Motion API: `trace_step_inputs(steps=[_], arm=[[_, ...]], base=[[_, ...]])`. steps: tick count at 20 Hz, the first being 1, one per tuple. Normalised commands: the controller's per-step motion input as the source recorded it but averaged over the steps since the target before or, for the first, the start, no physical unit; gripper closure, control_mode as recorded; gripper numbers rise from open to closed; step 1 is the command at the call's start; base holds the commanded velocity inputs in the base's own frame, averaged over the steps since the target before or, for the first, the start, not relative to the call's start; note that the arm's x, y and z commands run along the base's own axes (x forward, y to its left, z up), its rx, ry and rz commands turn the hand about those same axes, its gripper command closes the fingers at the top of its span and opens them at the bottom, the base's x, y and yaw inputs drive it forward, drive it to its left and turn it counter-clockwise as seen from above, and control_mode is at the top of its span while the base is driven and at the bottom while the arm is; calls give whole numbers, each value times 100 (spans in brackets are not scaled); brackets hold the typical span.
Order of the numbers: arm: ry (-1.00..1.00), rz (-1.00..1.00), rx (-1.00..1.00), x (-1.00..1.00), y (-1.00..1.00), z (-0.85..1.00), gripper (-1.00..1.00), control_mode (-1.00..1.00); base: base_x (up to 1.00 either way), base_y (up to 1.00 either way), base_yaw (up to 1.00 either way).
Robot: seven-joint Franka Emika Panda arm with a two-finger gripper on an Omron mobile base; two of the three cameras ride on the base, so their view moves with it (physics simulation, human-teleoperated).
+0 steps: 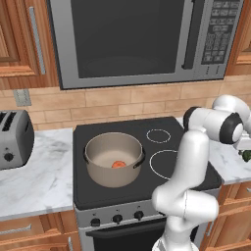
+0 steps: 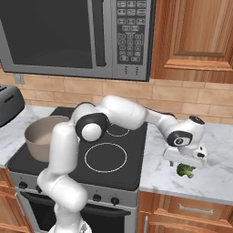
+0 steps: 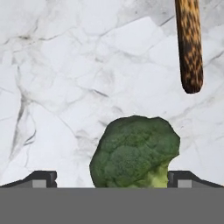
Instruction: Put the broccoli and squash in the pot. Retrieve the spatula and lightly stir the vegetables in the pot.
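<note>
Hovering right over the broccoli (image 3: 134,151), the gripper (image 3: 112,177) has its jaws spread wide, one tip on each side of the green head and neither touching it. In the hand view the broccoli lies on the marble bench (image 3: 65,87) between the tips, its pale stalk end turned toward the camera and its florets away. Beyond the broccoli in that view comes the rounded end of the spatula (image 3: 189,48), a brown wooden bar running straight away from the broccoli, well apart from it.

The right base view gives the wider picture: the arm sweeps from the base across the front of the stove (image 2: 107,157) and bends down at the wrist, hand pointing at the bench just right of the stove, with the broccoli directly under it.

The left base view offers the inside of the pot (image 1: 114,159), which the right base view hides: the squash (image 1: 118,164) sits on the pot's floor. The pot stands on the stove's left front burner, well away from the broccoli.
</note>
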Motion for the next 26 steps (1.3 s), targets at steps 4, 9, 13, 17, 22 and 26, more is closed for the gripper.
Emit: trace_step_inputs(steps=[4,9,13,17,22,26], arm=[[0,0,1,9,-1,-6,-100,-100],[0,0,3,2,-9,0,-100,-100],[0,0,3,0,-33,-5,-100,-100],[0,0,1,0,-26,-6,-100,-100],[0,0,0,0,0,0,-100,-100],[0,0,0,0,4,0,-100,-100]], base=[[0,0,0],[0,0,0],[0,0,0],[0,0,0],[0,0,0],[0,0,0]])
